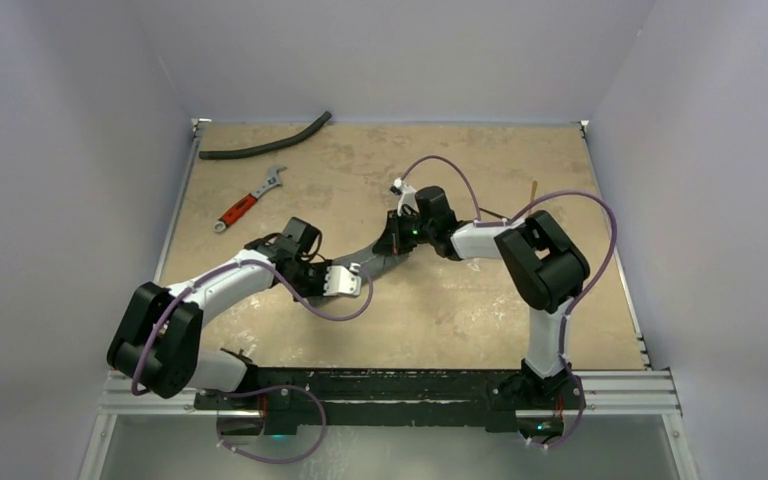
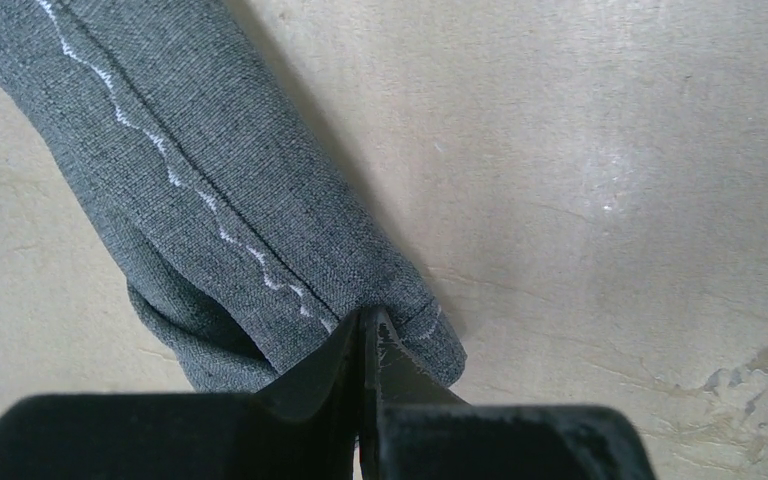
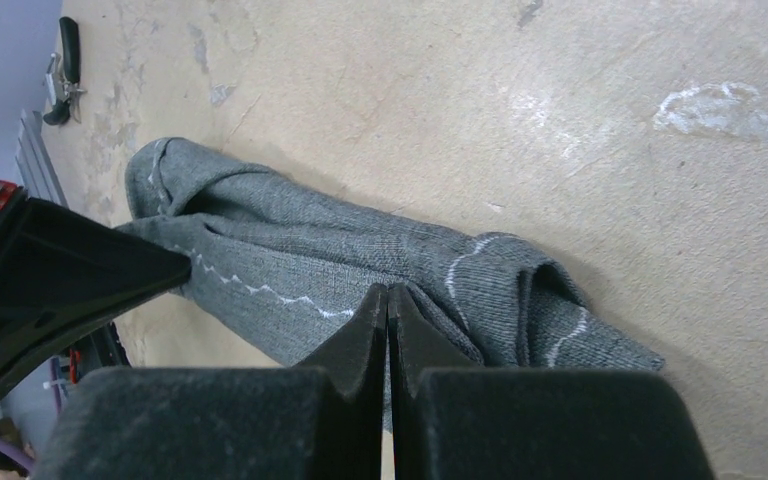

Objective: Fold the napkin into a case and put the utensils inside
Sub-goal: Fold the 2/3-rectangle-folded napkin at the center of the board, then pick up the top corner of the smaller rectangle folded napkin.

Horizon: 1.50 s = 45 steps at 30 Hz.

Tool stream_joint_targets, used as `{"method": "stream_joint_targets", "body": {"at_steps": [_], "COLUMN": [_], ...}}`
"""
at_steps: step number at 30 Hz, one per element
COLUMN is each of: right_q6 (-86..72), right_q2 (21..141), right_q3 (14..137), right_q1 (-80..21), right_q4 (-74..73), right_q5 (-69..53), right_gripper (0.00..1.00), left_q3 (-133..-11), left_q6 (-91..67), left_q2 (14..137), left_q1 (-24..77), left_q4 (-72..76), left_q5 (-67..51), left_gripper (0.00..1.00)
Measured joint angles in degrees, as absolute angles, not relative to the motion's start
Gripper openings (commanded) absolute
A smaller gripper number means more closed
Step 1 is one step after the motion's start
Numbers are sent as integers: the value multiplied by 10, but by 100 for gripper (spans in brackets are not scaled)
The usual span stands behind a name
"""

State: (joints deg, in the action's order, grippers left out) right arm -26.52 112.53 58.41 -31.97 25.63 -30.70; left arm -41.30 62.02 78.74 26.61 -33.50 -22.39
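The grey napkin (image 1: pixel 372 262) is bunched into a long roll and lies between my two grippers on the middle of the table. My left gripper (image 2: pixel 368 318) is shut on one end of the napkin (image 2: pixel 210 170), right at its pale zigzag hem. My right gripper (image 3: pixel 388 292) is shut on the other end of the napkin (image 3: pixel 360 250), where the cloth is crumpled. In the top view the left gripper (image 1: pixel 353 278) sits lower left of the right gripper (image 1: pixel 392 243). A thin tan utensil (image 1: pixel 534 190) lies at the back right; the black one partly shows beside the right arm.
A red-handled wrench (image 1: pixel 248 200) lies at the back left, and a long black hose (image 1: pixel 265 145) runs along the far edge. Grey walls close in the table on three sides. The right arm's elbow (image 1: pixel 545 262) rises over the table's right part.
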Motion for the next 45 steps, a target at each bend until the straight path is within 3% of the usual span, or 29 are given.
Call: {"method": "stream_joint_targets", "body": {"at_steps": [11,17,31,43,45], "right_q6": [-211,-185,-222,-257,-257], "right_q2": [1015,1018,1167,1253,1253], "right_q3": [557,576,646,698,698], "right_q1": [-349,-390,-432,-452,-453], "right_q4": [225,240,340,388,392], "right_q5": [-261,-268,-386,-397,-396], "right_gripper": [0,26,29,31,30], "left_q3": [-423,-433,-433,-447,-466], "left_q6": [590,589,550,482,458], "left_q2": [800,809,810,810,810], "left_q1": [225,222,222,196,169], "left_q4": [-324,-322,-259,-264,-272], "left_q5": [-243,-246,-197,-182,-189], "left_gripper": [0,0,0,0,4]}}
